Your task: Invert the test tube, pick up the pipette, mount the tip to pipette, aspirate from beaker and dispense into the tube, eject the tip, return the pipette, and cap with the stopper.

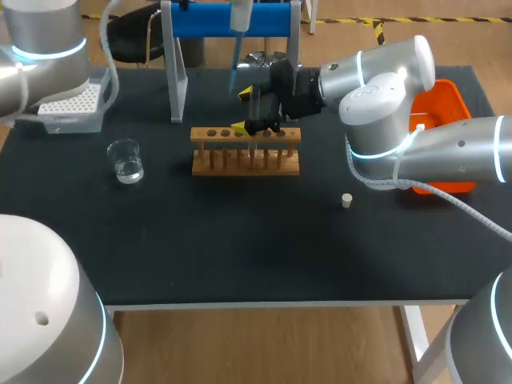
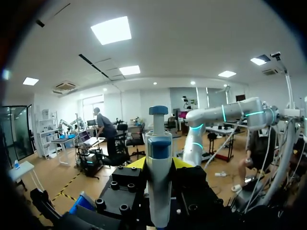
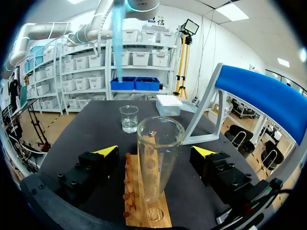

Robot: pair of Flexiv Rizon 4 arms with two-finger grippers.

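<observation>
Test tube (image 3: 160,163) is clear glass with nothing showing inside. It stands mouth up in a hole of the wooden rack (image 3: 144,211) at the middle of our black table (image 1: 240,248). Our right gripper (image 3: 154,151) sits around it with jaws wide, one yellow fingertip on each side and both clear of the glass, so it grips nothing. That right arm comes in from the right, its wrist low over the rack and its fingers pointing along the table toward the beaker (image 1: 126,160), which holds a little clear liquid. Beyond the beaker lies the white tip box (image 1: 70,104). Our left gripper (image 2: 159,164) is closed on the pipette (image 2: 159,191), a white body with a blue band and blue plunger cap, held upright with a yellow tip against either side. The pipette's long pale-blue tip (image 1: 234,70) hangs behind the rack, in front of the blue-topped stand (image 1: 210,20). The small stopper (image 1: 347,200) lies on the table to the right of the rack, well apart from it, and an orange tray (image 1: 448,100) sits at the far right behind our right arm.
</observation>
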